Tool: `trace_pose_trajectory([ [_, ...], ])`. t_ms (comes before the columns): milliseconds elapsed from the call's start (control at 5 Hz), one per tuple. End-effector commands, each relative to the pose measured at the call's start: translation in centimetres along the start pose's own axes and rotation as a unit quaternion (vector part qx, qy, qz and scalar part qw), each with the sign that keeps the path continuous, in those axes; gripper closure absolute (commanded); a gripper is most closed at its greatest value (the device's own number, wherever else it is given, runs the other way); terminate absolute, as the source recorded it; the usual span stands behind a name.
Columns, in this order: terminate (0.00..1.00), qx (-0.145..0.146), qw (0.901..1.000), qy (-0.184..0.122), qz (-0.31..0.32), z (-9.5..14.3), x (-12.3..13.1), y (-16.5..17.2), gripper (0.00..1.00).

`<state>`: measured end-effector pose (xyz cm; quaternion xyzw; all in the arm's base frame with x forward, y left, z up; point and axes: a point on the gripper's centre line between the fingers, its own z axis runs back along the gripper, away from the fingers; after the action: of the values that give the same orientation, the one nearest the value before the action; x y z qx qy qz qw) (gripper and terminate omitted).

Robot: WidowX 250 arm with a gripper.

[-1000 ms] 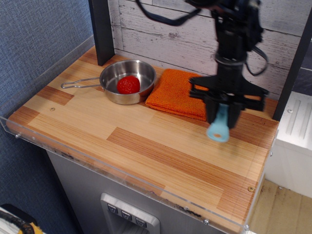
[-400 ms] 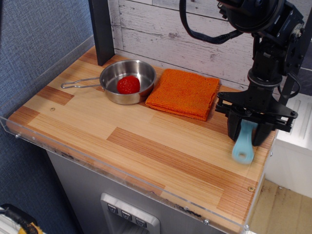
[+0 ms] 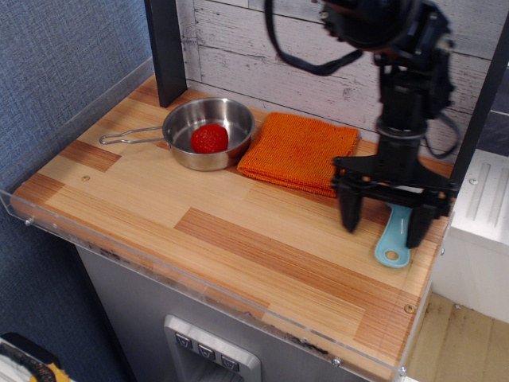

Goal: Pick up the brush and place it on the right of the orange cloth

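Observation.image: brush (image 3: 395, 239) flat near table's right edge (image 3: 421, 278), beside orange cloth (image 3: 298, 151); hand (image 3: 383, 227) spread open above.

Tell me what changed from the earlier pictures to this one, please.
The tool carried the brush rightward, from in front of the orange cloth to the table on its right, and lowered it. It has now opened and let go; the brush lies flat between its fingers. The cloth, the pan and the red ball did not move.
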<state>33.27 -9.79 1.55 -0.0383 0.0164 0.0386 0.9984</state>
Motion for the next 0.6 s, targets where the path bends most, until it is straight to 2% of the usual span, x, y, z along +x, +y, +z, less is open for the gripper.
trace_pose_trajectory([
  [0, 0.00, -0.011, 0.9930, -0.117, -0.006, 9.3, -1.2, 1.3, 0.00],
  [400, 0.00, 0.027, 0.9916, -0.127, -0.007, 11.3, -3.5, 4.7, 0.00],
])
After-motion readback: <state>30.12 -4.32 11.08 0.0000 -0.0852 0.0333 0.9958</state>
